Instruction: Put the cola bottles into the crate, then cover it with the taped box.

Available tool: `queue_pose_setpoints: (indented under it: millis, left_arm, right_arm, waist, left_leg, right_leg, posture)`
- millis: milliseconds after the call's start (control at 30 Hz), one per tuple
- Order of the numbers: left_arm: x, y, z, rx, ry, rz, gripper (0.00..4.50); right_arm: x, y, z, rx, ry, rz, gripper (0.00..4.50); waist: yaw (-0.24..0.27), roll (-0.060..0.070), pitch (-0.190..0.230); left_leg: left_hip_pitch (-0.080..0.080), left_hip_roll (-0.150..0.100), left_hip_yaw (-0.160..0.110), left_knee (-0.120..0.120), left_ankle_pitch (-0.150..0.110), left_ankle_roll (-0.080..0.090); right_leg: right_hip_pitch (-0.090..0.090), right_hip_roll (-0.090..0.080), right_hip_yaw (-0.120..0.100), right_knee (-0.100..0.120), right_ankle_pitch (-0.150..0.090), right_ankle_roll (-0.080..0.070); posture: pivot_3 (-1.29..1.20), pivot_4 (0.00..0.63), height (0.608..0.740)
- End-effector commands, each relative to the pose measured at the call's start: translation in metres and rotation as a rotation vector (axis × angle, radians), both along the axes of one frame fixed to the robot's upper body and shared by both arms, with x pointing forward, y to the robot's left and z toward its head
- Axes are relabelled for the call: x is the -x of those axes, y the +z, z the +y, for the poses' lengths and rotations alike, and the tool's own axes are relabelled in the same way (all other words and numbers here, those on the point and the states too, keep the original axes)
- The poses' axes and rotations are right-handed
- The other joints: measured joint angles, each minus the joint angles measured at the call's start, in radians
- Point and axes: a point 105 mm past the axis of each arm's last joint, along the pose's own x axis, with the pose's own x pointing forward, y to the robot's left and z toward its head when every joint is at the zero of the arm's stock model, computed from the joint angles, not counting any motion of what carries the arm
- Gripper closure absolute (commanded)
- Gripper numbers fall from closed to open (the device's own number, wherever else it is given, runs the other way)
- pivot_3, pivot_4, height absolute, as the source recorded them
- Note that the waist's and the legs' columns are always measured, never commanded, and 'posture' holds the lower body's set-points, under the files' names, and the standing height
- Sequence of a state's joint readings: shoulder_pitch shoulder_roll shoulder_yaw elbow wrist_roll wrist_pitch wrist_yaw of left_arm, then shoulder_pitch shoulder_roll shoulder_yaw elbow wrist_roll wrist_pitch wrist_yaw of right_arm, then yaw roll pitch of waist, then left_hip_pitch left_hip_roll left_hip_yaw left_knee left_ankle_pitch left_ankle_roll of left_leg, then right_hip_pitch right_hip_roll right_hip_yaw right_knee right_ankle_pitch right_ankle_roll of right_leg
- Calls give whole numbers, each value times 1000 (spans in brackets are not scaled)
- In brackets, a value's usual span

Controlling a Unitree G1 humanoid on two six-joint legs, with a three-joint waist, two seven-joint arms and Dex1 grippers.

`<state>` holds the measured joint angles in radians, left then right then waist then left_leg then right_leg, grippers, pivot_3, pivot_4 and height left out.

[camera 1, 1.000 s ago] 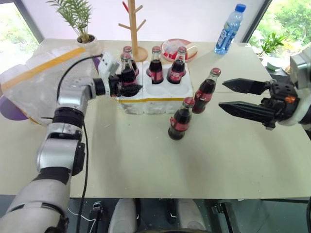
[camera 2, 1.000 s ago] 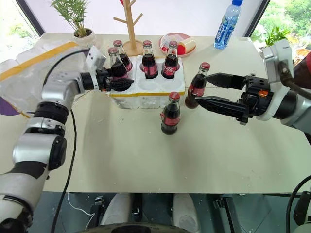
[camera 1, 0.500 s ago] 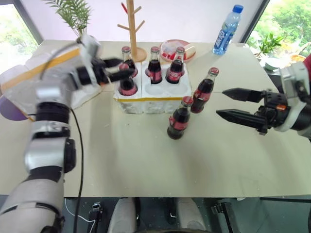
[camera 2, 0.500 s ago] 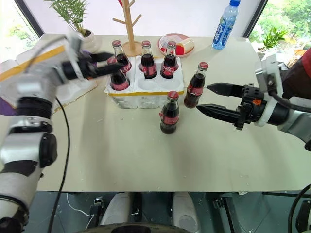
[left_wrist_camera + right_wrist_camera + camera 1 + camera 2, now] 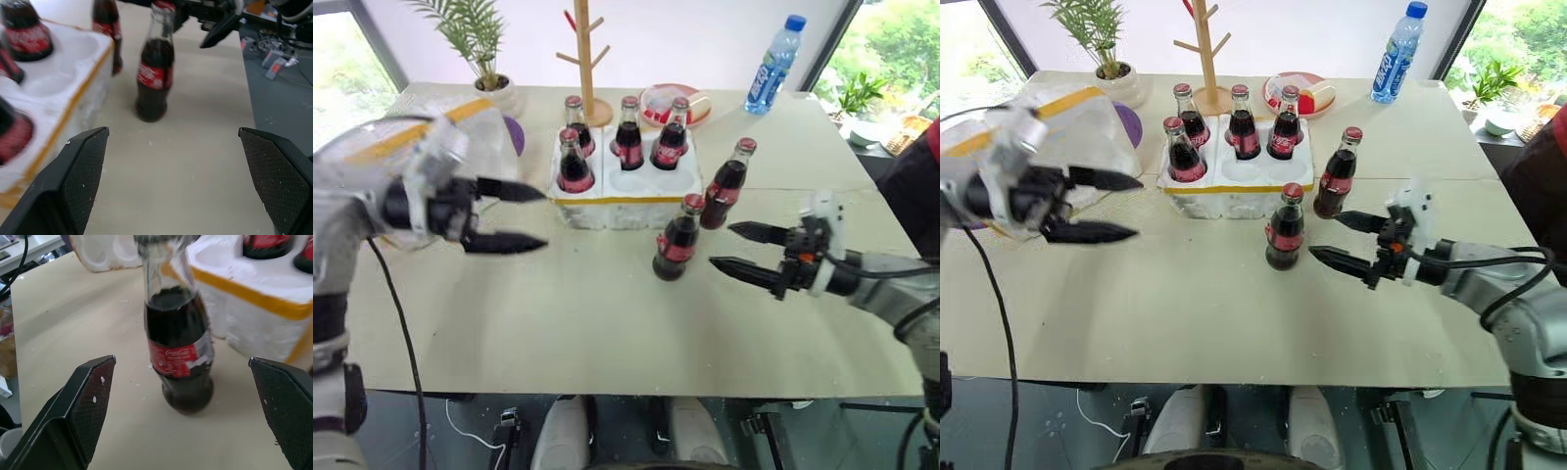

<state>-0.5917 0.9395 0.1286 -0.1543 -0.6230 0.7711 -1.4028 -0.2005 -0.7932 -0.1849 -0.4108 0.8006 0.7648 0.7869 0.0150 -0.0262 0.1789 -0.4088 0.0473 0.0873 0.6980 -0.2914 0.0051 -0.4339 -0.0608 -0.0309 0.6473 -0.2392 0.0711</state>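
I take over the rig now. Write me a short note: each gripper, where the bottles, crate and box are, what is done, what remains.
Left gripper: open, empty, beside the taped box.
Right gripper: open, empty, facing the nearest loose cola bottle.
Crate: four bottles seated, three in the far wells and one in the near left well.
Second loose bottle stands on the table right of the crate.
Left: seat two bottles, then cover with the taped box.

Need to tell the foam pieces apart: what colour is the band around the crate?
Yellow band around the crate; right eye view.
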Motion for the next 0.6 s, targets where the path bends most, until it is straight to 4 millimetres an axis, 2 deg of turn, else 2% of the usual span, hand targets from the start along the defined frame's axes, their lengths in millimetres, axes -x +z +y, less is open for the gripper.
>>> queue_pose_setpoints:
  millis: [33,300,467,600]
  left_arm:
    - [3,11,-8,12,-11,-69,50]
    - [6,8,-9,15,-4,-63,50]
    - [5,8,-11,23,3,-70,50]
    - [4,14,-12,54,26,-78,50]
  right_arm:
    - [-4,4,9,-4,5,-58,0]
    - [-18,-6,34,-54,38,-41,0]
    - [-40,-13,52,-78,36,-27,0]
    - [-48,-14,66,-95,72,-18,0]
  waist:
    - [-2,0,0]
    - [-6,1,0]
    - [-7,1,0]
    - [-4,1,0]
  left_leg:
    - [0,0,0,0,0,0]
    - [0,0,1,0,0,0]
    - [0,0,1,0,0,0]
    - [0,0,1,0,0,0]
  right_leg:
    - [0,0,0,0,0,0]
    - [-1,2,1,0,0,-1]
    - [-1,2,1,0,0,-1]
    - [-1,2,1,0,0,-1]
  posture:
    - [0,150,740]
    - [0,150,740]
    - [0,150,740]
    - [0,150,740]
